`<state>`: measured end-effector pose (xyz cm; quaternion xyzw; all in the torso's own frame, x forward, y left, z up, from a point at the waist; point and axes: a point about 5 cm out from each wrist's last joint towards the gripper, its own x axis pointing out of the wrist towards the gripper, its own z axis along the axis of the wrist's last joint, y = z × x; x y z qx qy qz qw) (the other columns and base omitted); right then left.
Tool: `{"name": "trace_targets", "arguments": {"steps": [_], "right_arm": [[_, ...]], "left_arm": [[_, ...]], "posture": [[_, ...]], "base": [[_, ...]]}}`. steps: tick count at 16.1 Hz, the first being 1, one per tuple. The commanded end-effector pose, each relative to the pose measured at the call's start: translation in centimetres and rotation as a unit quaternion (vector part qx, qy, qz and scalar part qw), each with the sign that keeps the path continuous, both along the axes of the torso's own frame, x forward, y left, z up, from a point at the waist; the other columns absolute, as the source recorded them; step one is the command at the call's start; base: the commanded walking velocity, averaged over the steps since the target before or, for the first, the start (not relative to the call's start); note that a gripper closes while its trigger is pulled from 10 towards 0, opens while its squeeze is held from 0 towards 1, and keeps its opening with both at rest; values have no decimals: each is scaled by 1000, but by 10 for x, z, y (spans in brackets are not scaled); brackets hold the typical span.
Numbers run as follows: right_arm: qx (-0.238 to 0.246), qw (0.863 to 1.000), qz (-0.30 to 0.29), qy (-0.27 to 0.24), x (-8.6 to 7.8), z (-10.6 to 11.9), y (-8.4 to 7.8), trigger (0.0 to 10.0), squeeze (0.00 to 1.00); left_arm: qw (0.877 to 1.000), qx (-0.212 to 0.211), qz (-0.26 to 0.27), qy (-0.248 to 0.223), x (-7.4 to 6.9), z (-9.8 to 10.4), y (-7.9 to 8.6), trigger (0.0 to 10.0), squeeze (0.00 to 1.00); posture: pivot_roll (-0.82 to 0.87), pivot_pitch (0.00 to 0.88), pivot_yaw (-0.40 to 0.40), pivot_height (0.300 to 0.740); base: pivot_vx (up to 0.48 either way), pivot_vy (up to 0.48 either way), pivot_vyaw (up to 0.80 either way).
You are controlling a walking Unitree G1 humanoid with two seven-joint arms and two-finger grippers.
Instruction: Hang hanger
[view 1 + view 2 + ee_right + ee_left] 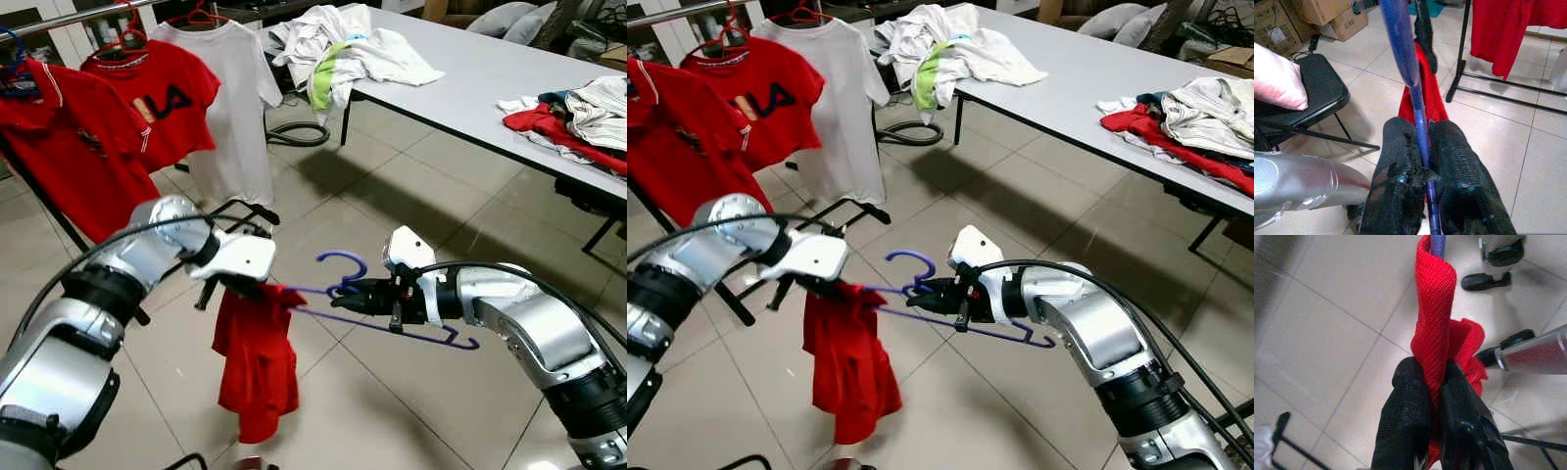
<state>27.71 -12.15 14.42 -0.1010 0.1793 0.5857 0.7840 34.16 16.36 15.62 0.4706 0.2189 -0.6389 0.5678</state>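
Right gripper [351,294] is clamped on the thin blue-purple plastic hanger [392,325] near the neck, just below the hook; the right wrist view confirms both black fingers [1457,171] pinched on the bar. Left gripper [240,287] is closed tight on a fold of the red knit garment [257,357], which is draped over the hanger's far end and hangs limp toward the tiled floor [392,196]. The hanger sits mid-air between the two arms, tilted, well short of the rack. Handling guess: hanger is light, thin, a bit flexy and slick, so hold at the neck and keep the hook free; fabric is soft, off-centre and likely to slide off the smooth arm if the hanger tips further. Behind, the metal clothes rail [78,18] carries a red shirt [54,147], a red tee with dark letters that read "LA" where visible [162,98] (first letters creased away, possibly FILA), and a white tee [235,108]. Farther back, the grey table [490,78] holds loose clothing piles. Right wrist view also shows cardboard boxes [1312,19] with print too small to read.
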Motion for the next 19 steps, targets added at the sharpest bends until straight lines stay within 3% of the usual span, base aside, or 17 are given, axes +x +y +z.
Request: {"name": "trace_targets", "arguments": {"steps": [1,2,3,4,5,10,12,13,15,16,19], "right_arm": [[6,1000,4,-4,1,3,3,0,0],[8,1000,4,-6,2,4,3,0,0],[13,1000,2,-9,2,5,3,0,0],[16,1000,-1,-11,2,5,3,0,0],[31,999,-11,-17,3,7,4,0,0],[81,995,-45,-27,5,9,6,0,0],[111,990,-81,-36,7,9,4,0,0],[115,989,-86,-35,7,8,4,0,0],[128,986,-103,-33,6,5,3,0,0],[130,985,-106,-33,5,4,3,0,0],[146,980,-131,-45,8,6,2,0,0]], "left_arm": [[999,-34,-11,-40,7,18,-7,0,0],[998,-47,-6,-49,9,20,-8,2196,0],[997,-64,0,-35,10,22,-7,10000,384],[998,-59,-1,-36,10,23,-6,10000,643],[997,-51,-6,-51,11,26,-3,10000,1000],[991,-92,-4,-101,18,45,-2,10000,1000],[974,-196,45,-104,23,63,0,10000,1000],[971,-208,49,-105,23,66,2,10000,1000],[951,-275,78,-117,25,77,10,10000,1000],[946,-288,91,-117,26,80,13,10000,1000],[912,-367,157,-93,27,98,29,10000,1000]], "posture": [[-80,0,54,740],[-80,0,54,740],[-73,0,58,740],[-73,0,58,740],[-73,0,58,740],[-51,0,76,740],[-45,0,83,740],[-43,0,85,740],[-43,0,85,740],[-43,0,85,740],[-25,0,70,740]], "base": [[0,0,0],[0,0,0],[0,0,0],[0,0,0],[0,0,0],[0,0,0],[0,0,0],[0,0,0],[0,0,0],[0,0,0],[0,0,0]]}}
